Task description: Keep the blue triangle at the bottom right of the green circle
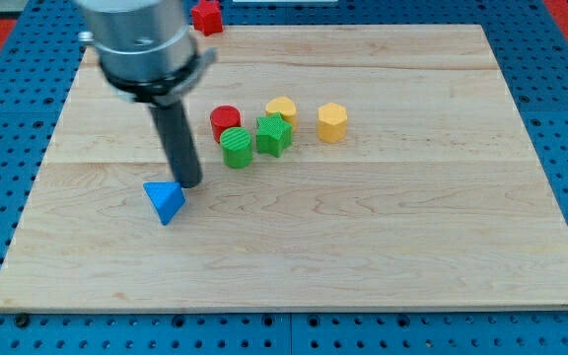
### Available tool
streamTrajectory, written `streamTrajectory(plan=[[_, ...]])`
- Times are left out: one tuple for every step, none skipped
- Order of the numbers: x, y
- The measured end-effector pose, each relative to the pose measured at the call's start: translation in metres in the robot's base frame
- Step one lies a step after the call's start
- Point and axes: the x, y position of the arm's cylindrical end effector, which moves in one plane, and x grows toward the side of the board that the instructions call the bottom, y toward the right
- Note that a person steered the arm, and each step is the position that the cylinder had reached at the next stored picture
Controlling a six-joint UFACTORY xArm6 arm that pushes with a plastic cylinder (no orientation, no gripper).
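Camera view, single frame. Blue triangle (165, 201) lies on the wooden board (383, 247), in the view's left half. It sits to the lower left of the green circle (236, 147), well apart from it, not at that block's lower right. My tip (188, 183) stands just beside the blue triangle, at its upper right edge; whether the two touch cannot be told, since the rod's dark end merges with the block's outline. The arm carries no pincer, only this straight dark rod, so there is nothing to stand apart or together.

Taking the green circle as landmark: a red cylinder (225, 120) stands directly behind it toward the view's top, touching or nearly so. A second green block (274, 134), of ribbed, roughly star-like outline, sits just to its right. A yellow block (282, 106), its shape hard to make out because the green ribbed block covers its lower part, lies to the upper right. A yellow hexagonal block (331, 121) stands farther right, clear of the cluster. A red block (206, 17) lies well above the green circle, at the board's top edge, its left side in view just right of the arm's grey housing (144, 44).

The housing is cut off by the view's top, and it hides the board behind it. Blue perforated table (560, 89) surrounds the board on all sides.
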Motion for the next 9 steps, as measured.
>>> streamTrajectory(plan=[[0.000,-0.087],[0.013,-0.076],[0.020,-0.034],[0.060,-0.049],[0.063,-0.029],[0.012,-0.009],[0.012,0.058],[0.047,0.044],[0.078,0.059]])
